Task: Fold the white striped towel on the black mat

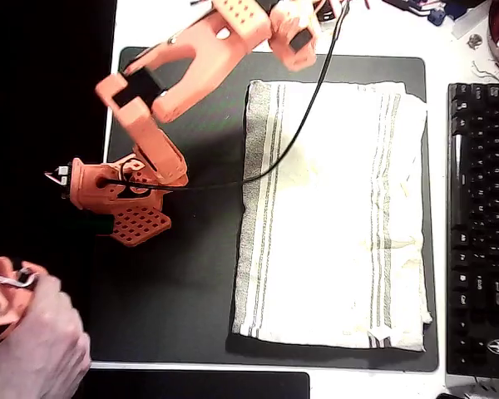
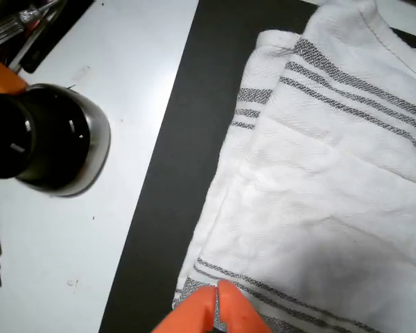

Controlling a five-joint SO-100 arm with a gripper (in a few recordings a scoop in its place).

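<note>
**Inspector:** Reporting on the tool first. In the overhead view the orange gripper (image 1: 125,199) hangs over the bare part of the black mat (image 1: 183,299), at 12 o'clock from the white striped towel (image 1: 333,216) and apart from it.

**Clerk:** And the jaws?

**Inspector:** In the wrist view the two orange fingertips (image 2: 230,313) sit pressed together at 6 o'clock, with only a thin seam between them. They stand in front of the towel's striped edge. I cannot tell whether they touch the cloth or pinch any of it.

**Clerk:** Position of the towel?

**Inspector:** Overhead, it lies spread out on the mat's 3 o'clock half, slightly wrinkled. Its stripe groups run from 12 to 6 near the 9 and 3 o'clock edges. Mat shows all round it, narrowly at 3 o'clock. In the wrist view, one layer of cloth overlaps another toward 12 o'clock.

**Clerk:** Surroundings?

**Inspector:** A black cable (image 1: 299,125) trails from the arm across the towel's 11 o'clock corner. A black keyboard (image 1: 482,224) lies just beside the mat at 3 o'clock. In the wrist view, a round black and silver object (image 2: 48,139) stands on the white table (image 2: 125,69), at 9 o'clock from the mat.
</note>
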